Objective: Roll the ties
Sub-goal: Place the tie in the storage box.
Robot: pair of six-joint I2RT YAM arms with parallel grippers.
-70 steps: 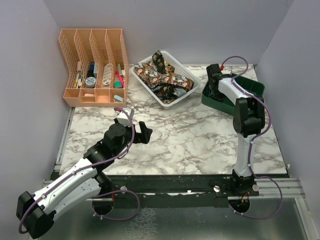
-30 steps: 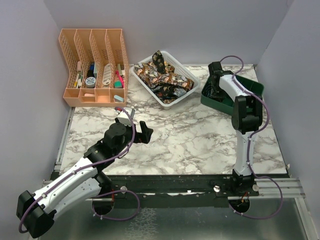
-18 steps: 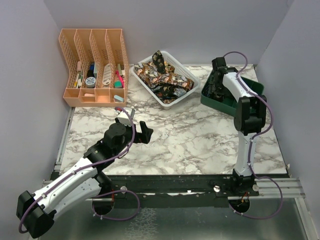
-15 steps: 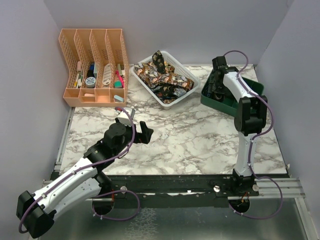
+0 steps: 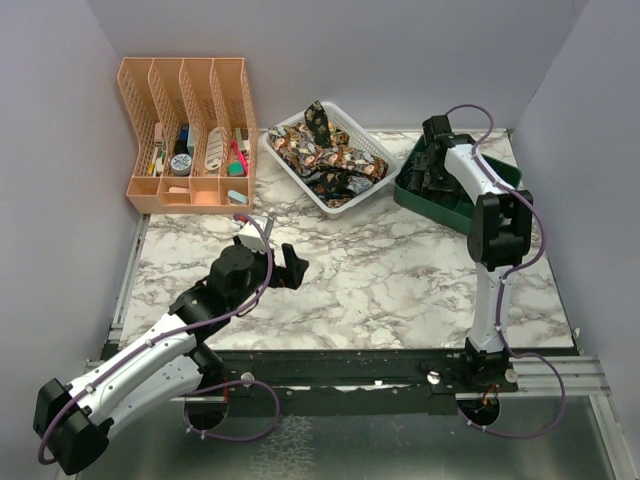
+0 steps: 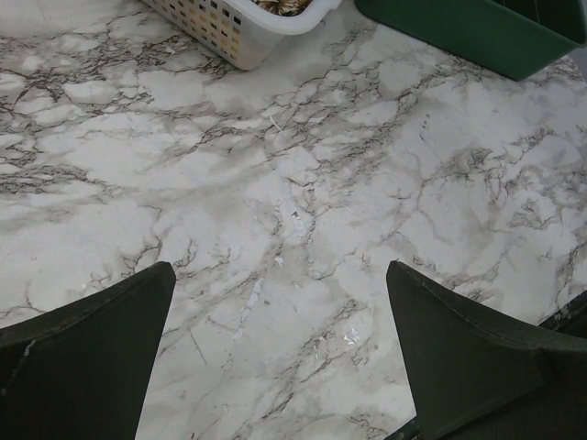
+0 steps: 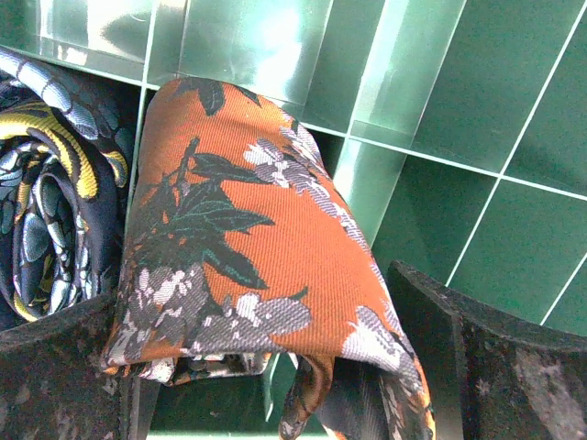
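tie (image 7: 238,266): likely soft, light, unrolls easily | hold: across roll | right claw (image 7: 257,293): released tie | left claw (image 6: 280,266): released

We set the top camera above and behind the arm bases (image 5: 480,352), looking down over the whole tabletop (image 5: 400,270). The left wrist camera sits low over the tabletop, facing its far right; it shares the white basket (image 6: 240,37) and green tray (image 6: 477,37) with the top view. The right wrist camera looks into that tray at close range, an orange tie (image 7: 248,247) filling the frame.
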